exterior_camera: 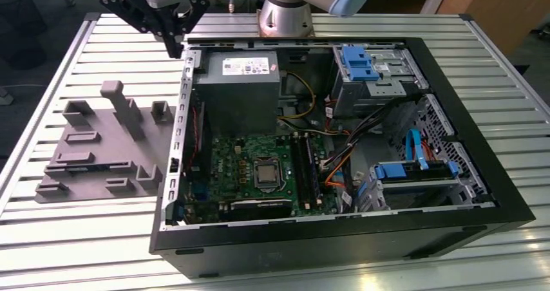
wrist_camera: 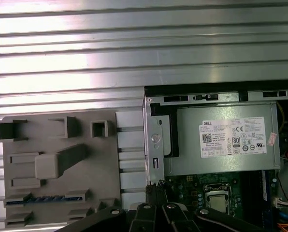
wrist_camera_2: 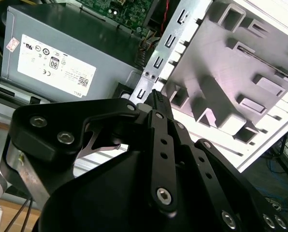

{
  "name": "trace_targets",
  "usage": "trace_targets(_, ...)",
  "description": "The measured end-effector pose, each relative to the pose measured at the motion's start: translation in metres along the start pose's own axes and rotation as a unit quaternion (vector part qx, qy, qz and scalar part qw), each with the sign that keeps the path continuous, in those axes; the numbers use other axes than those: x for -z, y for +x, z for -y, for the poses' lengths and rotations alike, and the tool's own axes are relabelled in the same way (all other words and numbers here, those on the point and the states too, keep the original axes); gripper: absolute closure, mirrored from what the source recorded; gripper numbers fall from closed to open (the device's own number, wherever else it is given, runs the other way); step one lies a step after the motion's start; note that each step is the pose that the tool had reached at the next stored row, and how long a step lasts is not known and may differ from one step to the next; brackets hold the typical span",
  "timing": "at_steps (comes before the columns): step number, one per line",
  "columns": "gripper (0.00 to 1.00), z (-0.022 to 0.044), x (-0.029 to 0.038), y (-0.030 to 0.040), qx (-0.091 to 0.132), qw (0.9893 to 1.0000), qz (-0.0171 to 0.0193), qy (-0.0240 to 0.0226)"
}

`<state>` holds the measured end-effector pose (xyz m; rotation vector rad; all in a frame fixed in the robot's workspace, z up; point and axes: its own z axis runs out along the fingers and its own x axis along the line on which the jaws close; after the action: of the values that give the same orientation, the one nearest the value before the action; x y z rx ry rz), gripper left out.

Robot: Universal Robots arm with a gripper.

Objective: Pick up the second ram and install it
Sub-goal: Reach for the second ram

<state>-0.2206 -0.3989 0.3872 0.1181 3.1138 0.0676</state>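
First wrist view shows the second ram [wrist_camera: 42, 198] in the grey tray [wrist_camera: 101, 166]; exterior view, the claw [exterior_camera: 175, 42] together.

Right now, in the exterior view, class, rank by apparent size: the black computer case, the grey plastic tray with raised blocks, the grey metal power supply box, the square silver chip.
Largest to smallest:
1. black computer case
2. grey plastic tray
3. grey metal power supply box
4. square silver chip
No two look alike.

Second ram [wrist_camera: 43, 198], a narrow blue-green stick, on edge in a slot of the grey tray [wrist_camera: 100, 164]
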Motion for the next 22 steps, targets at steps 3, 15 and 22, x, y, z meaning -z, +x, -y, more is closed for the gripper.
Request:
trace_targets(3, 0.89, 0.0002, 0.0001, 0.0029, 0.000, 1.0000, 0.0000, 0.0000)
trace_targets(15, 0.89, 0.0006, 0.0002, 0.0078, 0.000, 1.0000, 0.0000, 0.0000)
trace_targets(22, 0.89, 0.0007, 0.0002, 0.0097, 0.000, 1.0000, 0.0000, 0.0000)
